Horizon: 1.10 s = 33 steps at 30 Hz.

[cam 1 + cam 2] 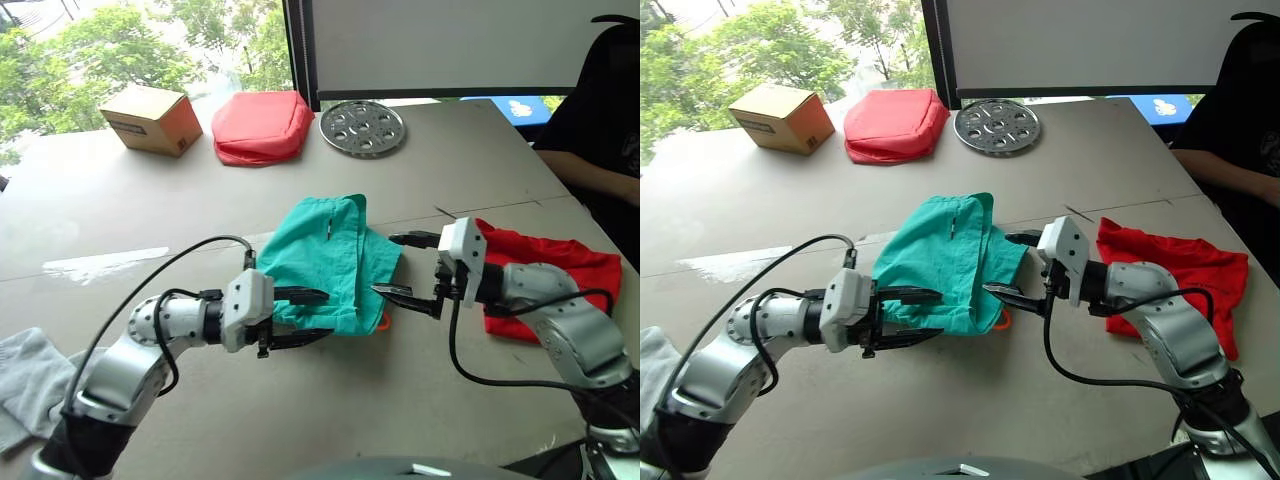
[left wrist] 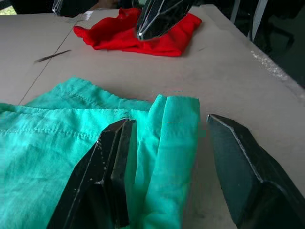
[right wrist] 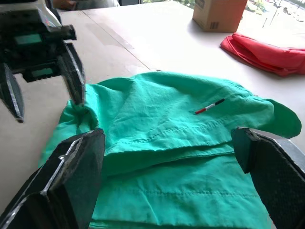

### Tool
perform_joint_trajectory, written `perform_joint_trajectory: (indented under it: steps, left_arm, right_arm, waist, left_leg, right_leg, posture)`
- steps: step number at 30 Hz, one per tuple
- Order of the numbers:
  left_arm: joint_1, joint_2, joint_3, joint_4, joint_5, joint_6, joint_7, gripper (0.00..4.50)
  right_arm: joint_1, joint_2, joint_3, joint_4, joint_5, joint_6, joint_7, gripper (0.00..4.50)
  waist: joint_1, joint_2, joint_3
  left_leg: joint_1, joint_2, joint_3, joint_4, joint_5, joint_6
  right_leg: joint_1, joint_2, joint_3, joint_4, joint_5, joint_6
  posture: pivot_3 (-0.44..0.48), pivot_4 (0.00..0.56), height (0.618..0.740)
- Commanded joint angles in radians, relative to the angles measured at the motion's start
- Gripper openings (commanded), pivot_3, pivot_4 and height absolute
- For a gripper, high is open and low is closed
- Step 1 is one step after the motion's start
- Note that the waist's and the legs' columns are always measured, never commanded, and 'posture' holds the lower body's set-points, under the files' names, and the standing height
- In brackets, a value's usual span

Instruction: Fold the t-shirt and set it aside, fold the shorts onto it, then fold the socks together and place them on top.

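Grey socks (image 1: 28, 385) are seen nearest in the left eye view, on the worktop (image 1: 420, 150). Teal shorts (image 1: 330, 262) lie in the middle, the red t-shirt (image 1: 545, 275) to the right. In the left wrist view, the left gripper (image 2: 167, 157) has its jaws apart around a shorts edge. In the right wrist view, the right gripper (image 3: 167, 176) has its jaws wide apart over the shorts. Only the right edge should be pinched next.

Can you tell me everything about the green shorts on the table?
The shorts are teal-green thin cloth, lying rumpled and partly folded in the middle of the table. A bit of orange cord pokes out at their near edge. The left gripper is open, its fingers straddling one edge fold. The right gripper is open at the opposite side. The red t-shirt lies apart, to the robot's right.
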Motion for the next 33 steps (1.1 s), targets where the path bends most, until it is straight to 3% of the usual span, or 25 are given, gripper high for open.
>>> perform_joint_trajectory:
  steps: [1,4,7,11,15,18,23,33]
  left_arm:
    - [0.182,-0.012,0.167,-0.227,-0.126,0.11,0.112,2.35]
    - [0.296,-0.112,0.241,-0.328,-0.125,0.086,0.22,2.35]
    - [0.366,-0.141,0.292,-0.356,-0.155,0.087,0.193,2.35]
    - [0.407,-0.144,0.435,-0.273,-0.279,0.091,0.096,2.35]
    - [0.414,-0.123,0.508,-0.211,-0.28,0.094,0.01,2.35]
    - [0.38,-0.101,0.501,-0.199,-0.269,0.116,0.01,2.35]
    - [0.325,-0.091,0.476,-0.179,-0.261,0.143,0.014,2.35]
    - [0.356,-0.127,0.474,-0.12,-0.193,0.097,-0.088,2.35]
  right_arm:
    - [-0.096,0.078,0.115,0.188,-0.12,-0.072,0.004,4.5]
    - [-0.144,0.102,0.217,0.335,-0.242,-0.121,0.008,4.5]
    - [-0.137,0.092,0.233,0.396,-0.299,-0.162,0.006,4.5]
    - [-0.047,0.08,0.023,0.199,-0.079,0.007,0.012,4.5]
    - [0.042,0.066,-0.15,-0.043,0.159,0.295,-0.047,4.5]
    - [0.077,0.069,-0.188,-0.115,0.199,0.441,-0.14,4.5]
    - [0.068,0.136,-0.196,-0.065,0.157,0.577,-0.326,4.5]
    - [0.114,0.177,-0.263,-0.056,0.287,0.779,-0.348,4.5]
  waist:
    - [0.006,0.0,0.0]
    - [0.006,0.0,0.0]
    - [0.022,0.0,0.0]
    - [0.033,0.002,0.0]
    - [0.027,0.004,0.001]
    - [0.024,0.003,0.001]
    - [0.024,0.003,0.001]
    - [0.024,0.002,0.0]
  left_leg:
    - [0.0,-0.001,-0.001,0.0,0.0,0.0]
    - [0.0,-0.001,0.0,0.0,0.0,0.0]
    - [0.0,-0.004,-0.001,0.001,0.0,0.0]
    - [0.001,-0.003,-0.002,0.002,0.0,0.0]
    - [0.001,-0.003,-0.001,0.002,0.0,0.0]
    - [0.002,-0.002,-0.001,0.001,0.0,0.0]
    - [0.002,-0.001,0.001,0.001,0.0,0.0]
    - [0.001,-0.001,0.002,0.0,-0.001,0.0]
  right_leg:
    - [0.0,-0.001,0.0,0.0,0.0,0.0]
    - [0.0,0.0,0.0,0.0,0.001,-0.002]
    - [0.001,-0.002,0.0,0.0,0.002,-0.004]
    - [0.003,-0.002,-0.001,0.0,0.0,-0.001]
    - [0.003,-0.002,0.0,0.0,0.0,0.0]
    - [0.003,0.0,0.0,0.0,0.0,0.0]
    - [0.001,0.001,0.002,0.0,-0.001,0.0]
    - [0.0,0.001,0.004,0.0,0.0,-0.001]
  posture:
    - [0.0,0.15,0.74]
    - [0.0,0.15,0.74]
    - [0.0,0.15,0.74]
    - [0.0,0.15,0.74]
    - [0.0,0.15,0.74]
    - [0.0,0.15,0.74]
    - [0.0,0.15,0.74]
    - [0.0,0.15,0.74]
